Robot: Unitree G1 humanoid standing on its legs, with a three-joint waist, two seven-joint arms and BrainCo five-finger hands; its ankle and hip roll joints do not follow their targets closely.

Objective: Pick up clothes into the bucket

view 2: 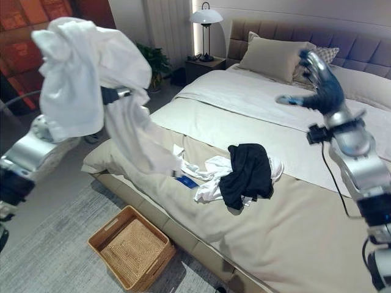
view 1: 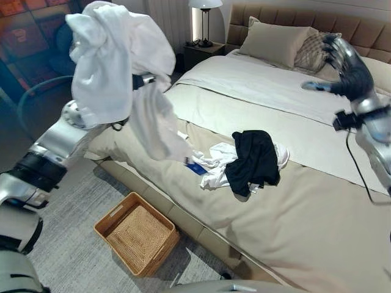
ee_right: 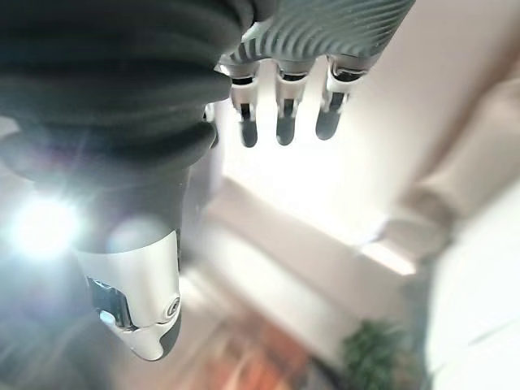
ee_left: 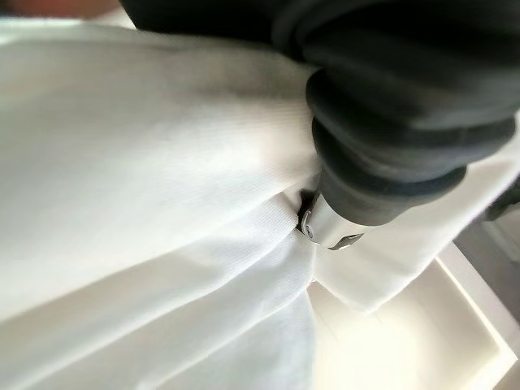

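Left eye view: white garment point(view 1: 116, 67) raised high, shrouding left hand point(view 1: 144, 80), grip unreadable; right hand point(view 1: 342, 61) splayed, unladen; lowering into wicker basket point(view 1: 137, 235) likely next.

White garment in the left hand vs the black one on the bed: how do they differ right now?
The white garment is lifted off the bed, draped over the left robot hand and trailing down; the black garment lies crumpled on the bed, untouched. The white one hangs stretched out and looks larger; the black one is bunched in a heap on other white clothes. Neither is in the wicker basket yet.
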